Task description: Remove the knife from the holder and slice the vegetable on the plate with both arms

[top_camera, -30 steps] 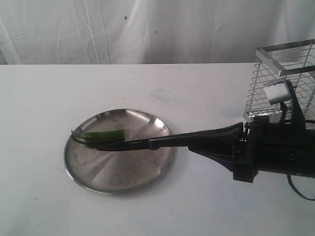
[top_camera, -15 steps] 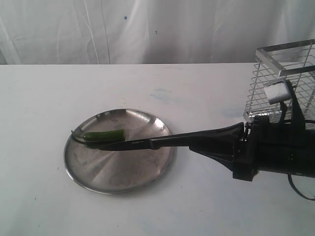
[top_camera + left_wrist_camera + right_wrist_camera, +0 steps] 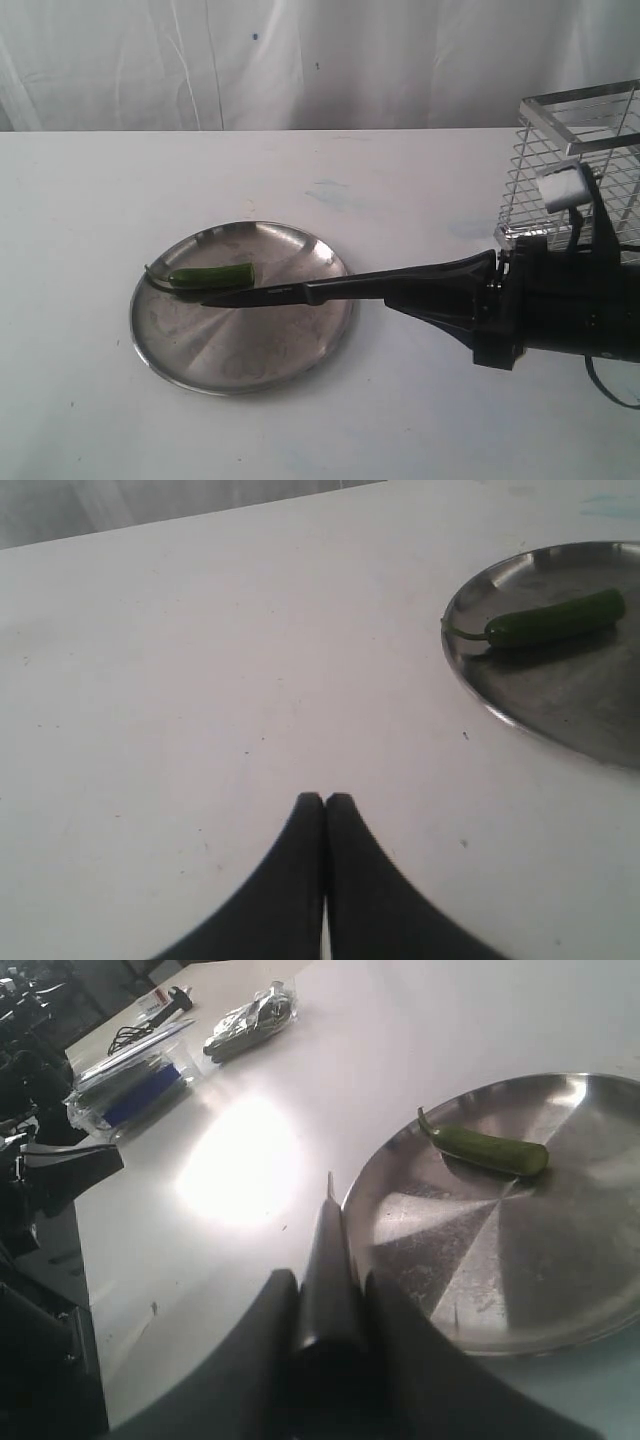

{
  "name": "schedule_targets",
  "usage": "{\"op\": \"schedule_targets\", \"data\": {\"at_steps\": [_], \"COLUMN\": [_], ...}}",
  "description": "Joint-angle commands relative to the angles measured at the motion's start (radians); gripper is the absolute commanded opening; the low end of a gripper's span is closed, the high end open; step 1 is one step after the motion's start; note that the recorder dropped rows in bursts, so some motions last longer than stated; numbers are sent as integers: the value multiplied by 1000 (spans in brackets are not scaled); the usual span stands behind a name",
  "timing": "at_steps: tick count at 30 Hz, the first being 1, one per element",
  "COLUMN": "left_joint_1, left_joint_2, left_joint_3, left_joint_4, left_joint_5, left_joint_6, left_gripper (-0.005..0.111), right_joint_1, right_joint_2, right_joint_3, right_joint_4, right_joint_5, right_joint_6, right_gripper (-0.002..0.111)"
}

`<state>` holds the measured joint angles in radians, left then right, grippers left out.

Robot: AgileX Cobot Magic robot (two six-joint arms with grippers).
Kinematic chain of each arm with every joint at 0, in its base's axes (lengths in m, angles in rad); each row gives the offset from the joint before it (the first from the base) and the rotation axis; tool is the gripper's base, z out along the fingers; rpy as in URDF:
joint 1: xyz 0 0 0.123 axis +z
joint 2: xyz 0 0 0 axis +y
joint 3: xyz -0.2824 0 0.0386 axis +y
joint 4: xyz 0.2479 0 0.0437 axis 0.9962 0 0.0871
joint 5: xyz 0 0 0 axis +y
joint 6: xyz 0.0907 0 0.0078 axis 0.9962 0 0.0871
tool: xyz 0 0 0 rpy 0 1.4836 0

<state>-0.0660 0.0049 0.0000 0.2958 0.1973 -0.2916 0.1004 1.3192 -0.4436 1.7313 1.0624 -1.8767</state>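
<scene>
The steel plate (image 3: 240,350) lies left of centre on the white table. The green pepper (image 3: 212,274) rests on its far left part, stem pointing left. My right gripper (image 3: 385,283) is shut on the handle of the dark knife (image 3: 260,294). The blade reaches left over the plate, its tip just in front of the pepper. The right wrist view shows the knife (image 3: 327,1250) between the right gripper's (image 3: 328,1280) fingers, with the pepper (image 3: 490,1149) beyond on the plate (image 3: 500,1260). The left gripper (image 3: 324,798) is shut over bare table, with the plate (image 3: 580,710) and pepper (image 3: 555,620) off to one side.
The wire holder (image 3: 580,170) stands at the far right, behind the right arm. In the right wrist view, plastic bags (image 3: 250,1022) and a packet with something blue in it (image 3: 135,1080) lie near the table's far edge.
The knife has shifted slightly: its tip has drawn a little off the pepper's near side and sits lower over the plate. Pepper and plate have not moved.
</scene>
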Motion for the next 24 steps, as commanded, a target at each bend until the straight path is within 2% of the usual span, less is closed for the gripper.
{"op": "schedule_targets", "data": {"at_steps": [1,4,8,9,13,15,17,20,22,24], "left_joint_1": [-5,-5,-5,-5,-5,-5,-5,-5,-5,-5], "left_joint_2": [-5,-5,-5,-5,-5,-5,21,123,258,394], "left_joint_3": [0,0,0,0,0,-61,-173,-386,-531,-639], "left_joint_4": [-200,-296,-296,-296,-396,-441,-430,-223,74,393], "left_joint_5": [-164,-312,-390,-451,-931,-1041,-1002,-838,-692,-546], "left_joint_6": [-224,-380,-386,-386,-467,-507,-515,-435,-440,-636], "left_gripper": [0,0,0,0,0,0,0,0,0,0], "right_joint_1": [0,0,0,0,0,0,0,0,0,0], "right_joint_2": [-3,-3,-3,-3,-3,-3,-3,-3,-3,-3], "right_joint_3": [15,15,15,15,15,15,15,15,15,15], "right_joint_4": [13,13,13,13,13,13,13,13,13,13], "right_joint_5": [-2,-11,-11,-11,-11,-6,2,7,5,5], "right_joint_6": [2,2,2,2,2,2,11,21,21,21], "right_gripper": [0,0,0,0,0,0,0,0,0,0]}}
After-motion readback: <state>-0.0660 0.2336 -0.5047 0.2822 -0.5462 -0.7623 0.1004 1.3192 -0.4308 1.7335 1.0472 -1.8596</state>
